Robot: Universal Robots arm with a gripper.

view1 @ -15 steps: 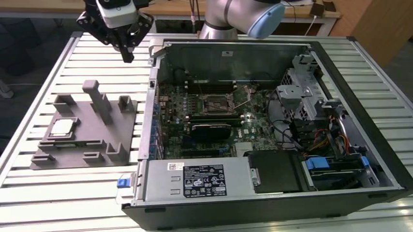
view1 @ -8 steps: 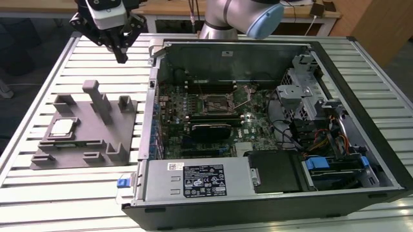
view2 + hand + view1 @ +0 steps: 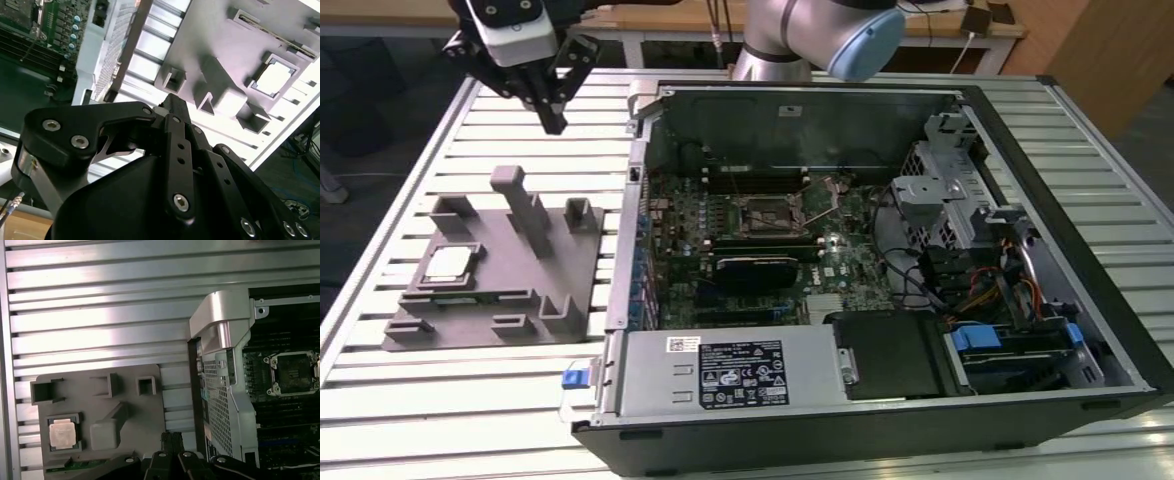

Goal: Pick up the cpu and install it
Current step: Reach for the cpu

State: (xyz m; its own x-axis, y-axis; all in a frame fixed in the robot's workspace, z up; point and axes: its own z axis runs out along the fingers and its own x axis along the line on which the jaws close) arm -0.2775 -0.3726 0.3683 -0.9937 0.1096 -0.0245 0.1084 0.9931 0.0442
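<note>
The black two-fingered gripper (image 3: 555, 122) is hanging above the work surface with its tips pointing down. Its fingers are pressing together at the tips, and nothing is sitting between them. In both wrist views the dark linkages are meeting at one narrow point (image 3: 170, 100) (image 3: 172, 437).

Directly beneath the tool, the slatted aluminium table (image 3: 400, 180) is showing its bright ribs (image 3: 100, 315). The tips are hovering well clear of it.

Below the gripper and toward the exterior view's left, the grey moulded plastic tray with upright posts (image 3: 507, 275) is lying flat on the table. In the first wrist view its edge (image 3: 135, 415) is appearing just beside the fingertips.

The cpu, a small flat square chip with a silvery-white metal top (image 3: 447, 265), is resting in a square recess of that tray. It is lying on the part of the tray farthest from the gripper, with the posts standing between the two. Both wrist views are showing it face up in its pocket (image 3: 274, 79) (image 3: 62, 434), apart from the tool and untouched.

On the gripper's other side, toward the exterior view's right, the open black desktop computer case (image 3: 1107, 300) is lying on its side. Its green motherboard (image 3: 854, 250) is facing up. The square metal-framed processor socket (image 3: 767, 212) (image 3: 292, 372) is sitting near the board's middle.

Behind the case, the silver robot arm with a blue joint cap (image 3: 814, 30) is rising out of the picture.
</note>
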